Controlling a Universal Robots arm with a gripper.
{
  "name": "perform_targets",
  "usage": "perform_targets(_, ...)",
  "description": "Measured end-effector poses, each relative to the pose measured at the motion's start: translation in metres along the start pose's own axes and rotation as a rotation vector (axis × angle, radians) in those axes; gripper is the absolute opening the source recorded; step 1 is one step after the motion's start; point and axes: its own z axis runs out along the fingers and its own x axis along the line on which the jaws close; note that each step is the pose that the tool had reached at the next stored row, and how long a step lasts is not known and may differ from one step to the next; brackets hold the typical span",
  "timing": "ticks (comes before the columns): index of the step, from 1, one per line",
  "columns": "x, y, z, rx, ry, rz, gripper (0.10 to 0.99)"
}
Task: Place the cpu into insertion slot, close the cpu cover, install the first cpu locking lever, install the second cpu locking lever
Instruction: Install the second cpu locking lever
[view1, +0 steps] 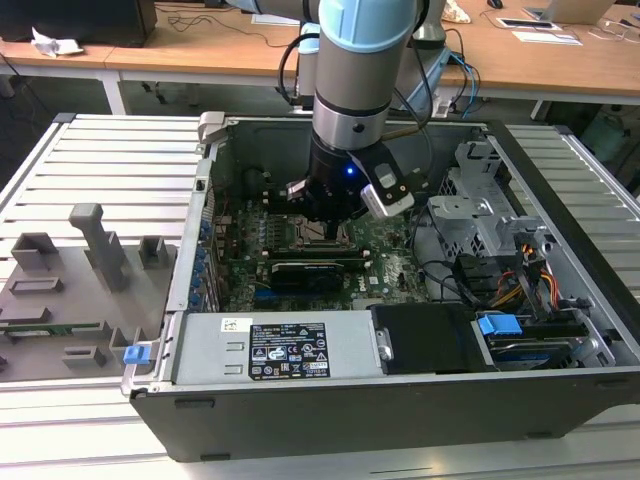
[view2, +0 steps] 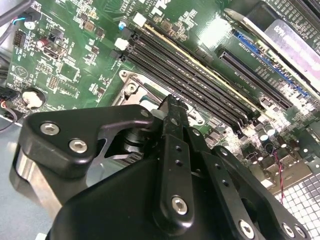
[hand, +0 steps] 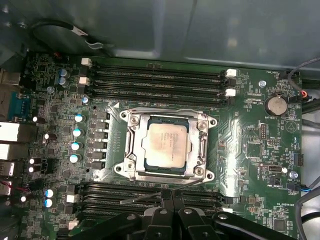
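One cpu (hand: 165, 144) already sat under the closed cpu cover (hand: 168, 144), so the empty pincer (hand: 167, 197), fingers together, hovered beside it.

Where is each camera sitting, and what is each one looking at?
Exterior view: off the arm, looking down into the open computer case; the arm and gripper hang above the motherboard.
First wrist view: on the arm, facing the motherboard, with the cpu lying under the cpu cover; gripper at the frame's edge.
Second wrist view: on the arm, looking slantwise along the gripper over the memory slots.
Shared: both wrist views show gripper, memory slots and motherboard.
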Motion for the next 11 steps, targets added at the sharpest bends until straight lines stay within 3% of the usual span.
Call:
perform_targets(6, 0.0013, 0.0, 0.0005, -0.002, -0.0002, 0.0, 0.106)
perform_targets(11, 0.0068, -0.0005, 0.001, -0.007, -0.0005, 0.0, 0.106)
